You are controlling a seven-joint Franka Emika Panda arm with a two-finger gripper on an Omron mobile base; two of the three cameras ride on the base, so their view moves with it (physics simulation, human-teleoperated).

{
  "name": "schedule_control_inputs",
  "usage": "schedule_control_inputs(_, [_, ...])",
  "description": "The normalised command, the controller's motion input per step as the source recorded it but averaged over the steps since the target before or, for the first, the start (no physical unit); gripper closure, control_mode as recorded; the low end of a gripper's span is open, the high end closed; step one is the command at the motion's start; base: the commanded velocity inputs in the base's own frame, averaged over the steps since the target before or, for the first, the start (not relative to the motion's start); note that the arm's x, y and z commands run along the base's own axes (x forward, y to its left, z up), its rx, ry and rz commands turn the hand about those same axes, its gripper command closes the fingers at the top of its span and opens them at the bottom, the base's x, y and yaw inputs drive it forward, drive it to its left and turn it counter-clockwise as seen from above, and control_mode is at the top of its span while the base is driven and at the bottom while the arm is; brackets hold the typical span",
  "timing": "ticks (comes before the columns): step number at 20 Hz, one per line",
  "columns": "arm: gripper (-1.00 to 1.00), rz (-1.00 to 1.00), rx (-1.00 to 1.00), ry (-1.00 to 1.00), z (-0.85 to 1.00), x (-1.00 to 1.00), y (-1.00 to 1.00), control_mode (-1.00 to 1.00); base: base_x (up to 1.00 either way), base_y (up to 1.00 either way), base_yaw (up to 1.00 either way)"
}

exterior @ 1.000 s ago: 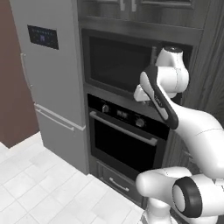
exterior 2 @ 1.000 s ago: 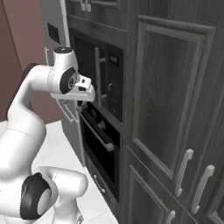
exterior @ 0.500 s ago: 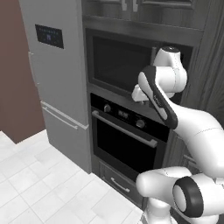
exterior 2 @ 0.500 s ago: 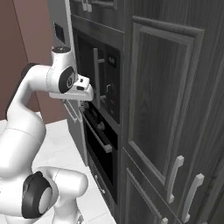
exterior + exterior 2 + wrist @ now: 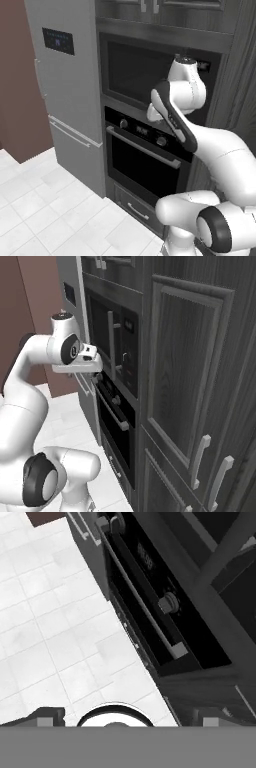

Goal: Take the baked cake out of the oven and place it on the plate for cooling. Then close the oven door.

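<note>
The black oven point(image 5: 145, 165) is built in under the microwave, and its oven door point(image 5: 112, 428) stands shut. A long silver bar handle point(image 5: 145, 148) crosses the door's top, below two round knobs point(image 5: 169, 603) and a small display point(image 5: 145, 556). My gripper point(image 5: 96, 375) hangs in front of the oven's control strip, a little above the handle, touching nothing. In the hand view its fingertips point(image 5: 46, 716) stand wide apart, so the gripper point(image 5: 129, 717) is open and empty. The cake and the plate are out of view.
A black microwave point(image 5: 140, 75) with a vertical handle point(image 5: 111, 346) sits above the oven. A grey fridge point(image 5: 65, 95) stands to the left, a drawer point(image 5: 132, 210) lies below the oven, and tall dark cabinet doors point(image 5: 190, 381) are on the right. The floor point(image 5: 45, 210) is white tile.
The whole scene has shifted a little in both base views, so the base has moved. The arm has moved a little, and the oven door stays shut.
</note>
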Motion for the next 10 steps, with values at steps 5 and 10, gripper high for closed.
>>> schedule_control_inputs(5, [-1.0, 0.0, -0.28, -0.1, -0.42, -0.01, 0.74, -1.0, 0.0, 0.0, 0.0])
schedule_control_inputs(10, [-1.0, 0.0, -0.31, -0.03, -0.55, 0.12, 0.52, -1.0, 0.0, 0.0, 0.0])
